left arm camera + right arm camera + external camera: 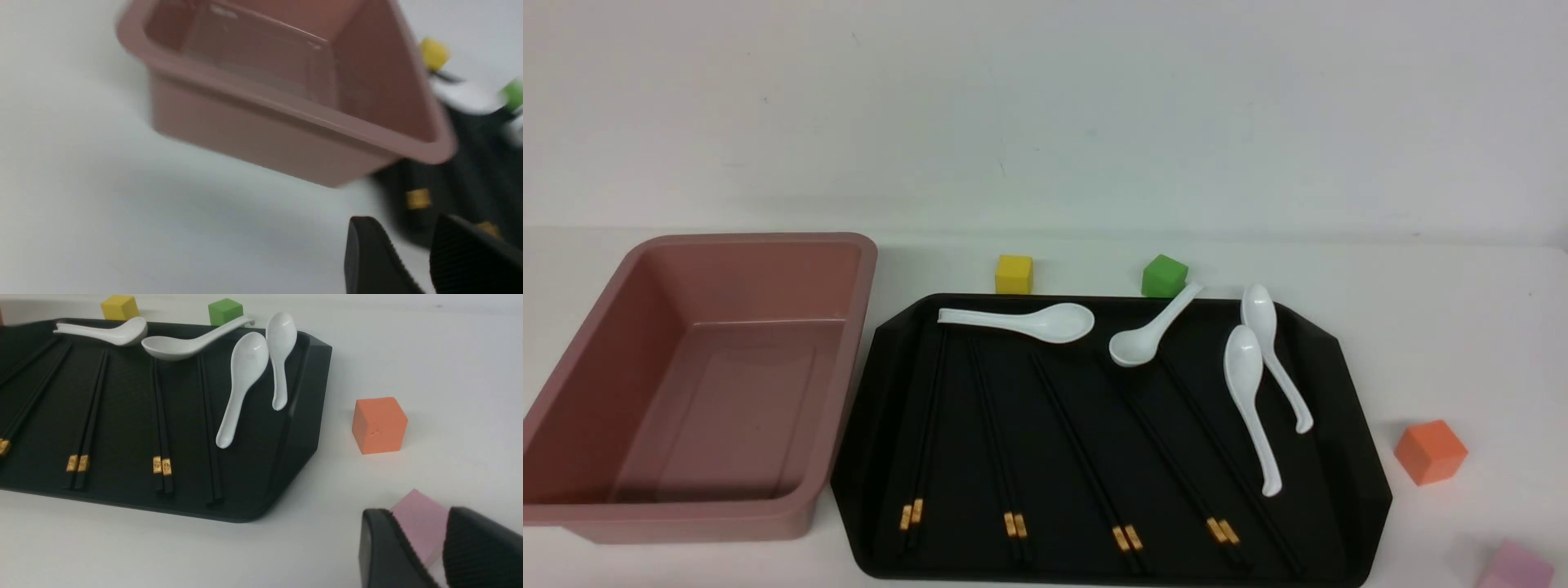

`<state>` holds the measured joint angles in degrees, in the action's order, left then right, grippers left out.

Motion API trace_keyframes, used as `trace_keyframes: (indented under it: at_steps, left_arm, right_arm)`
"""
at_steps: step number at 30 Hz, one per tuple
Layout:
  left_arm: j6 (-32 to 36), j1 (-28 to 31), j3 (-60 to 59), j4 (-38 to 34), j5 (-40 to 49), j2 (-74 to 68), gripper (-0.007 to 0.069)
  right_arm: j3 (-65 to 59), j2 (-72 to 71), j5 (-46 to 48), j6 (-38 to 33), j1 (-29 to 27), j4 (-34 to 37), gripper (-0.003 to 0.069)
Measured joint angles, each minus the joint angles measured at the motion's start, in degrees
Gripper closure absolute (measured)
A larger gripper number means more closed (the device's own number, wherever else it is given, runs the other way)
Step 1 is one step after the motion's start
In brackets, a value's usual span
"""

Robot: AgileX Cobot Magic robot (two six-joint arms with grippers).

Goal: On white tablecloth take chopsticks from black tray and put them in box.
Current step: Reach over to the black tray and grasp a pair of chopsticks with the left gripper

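- Chopsticks (996,445), seen from the front, lie in several pairs on the tray (1343,425), fanned out with their gold-banded ends toward the robot. None is in the box (596,343), which looks empty and stands just left of the tray on the tablecloth (1462,327).
- White spoons (1245,384) lie across the far part of the tray, two of them over chopstick tips. Small cubes sit on the cloth around it. Neither arm shows in this view.
- Left wrist view, blurred: the left gripper (402,220) has its jaws apart with nothing between them. It hangs above the cloth by the near corners of the box (265,134) and the tray (482,163), with a gold band (417,199) just beyond its fingers.
- Right wrist view: the right gripper (419,512) also stands parted and empty, low over the cloth and well off the tray's right end. A pink cube (421,539) shows through the gap, on the cloth beyond the fingers rather than gripped.
- My judgement: the task is at its start, with the left arm approaching a first pick.
- The next move calls for lowering the left fingers astride the nearest pair near its banded end. They should close on both sticks together, clear of the spoon over the tips and of the tray rim.
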<state>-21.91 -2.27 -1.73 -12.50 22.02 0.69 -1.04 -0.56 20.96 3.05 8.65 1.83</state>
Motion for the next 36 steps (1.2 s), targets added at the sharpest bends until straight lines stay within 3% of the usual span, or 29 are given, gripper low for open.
trace_keyframes:
  at_steps: [3,6,10,19,24,30,34,36]
  left_arm:
    - [-8.0,0.0,0.0,-12.9,0.0,0.0,0.0386]
    - [-19.2,0.0,0.0,-30.3,-0.2,0.0,0.0386]
    - [-23.0,0.0,0.0,-42.1,-1.9,0.0,0.0386]
    - [-23.6,0.0,0.0,-45.5,-10.5,0.0,0.0386]
    - [-20.6,0.0,2.3,-47.0,-17.5,0.0,0.0386]
    - [-11.8,0.0,11.5,-47.9,-29.4,0.0,0.0386]
    - [-5.0,0.0,18.9,-47.6,-28.8,-1.8,0.0412]
    - [1.7,0.0,23.8,-45.8,-24.8,-7.0,0.0456]
  right_arm:
    - [0.0,0.0,0.0,0.0,0.0,0.0,0.0417]
    - [0.0,0.0,0.0,0.0,0.0,0.0,0.0417]
    - [0.0,0.0,0.0,0.0,0.0,0.0,0.0417]
    - [0.0,0.0,0.0,0.0,0.0,0.0,0.0417]
    - [0.0,0.0,0.0,0.0,0.0,0.0,0.0417]
    - [0.0,0.0,0.0,0.0,0.0,0.0,0.0417]
    - [0.0,0.0,0.0,0.0,0.0,0.0,0.0417]
    - [0.0,0.0,0.0,0.0,0.0,0.0,0.0417]
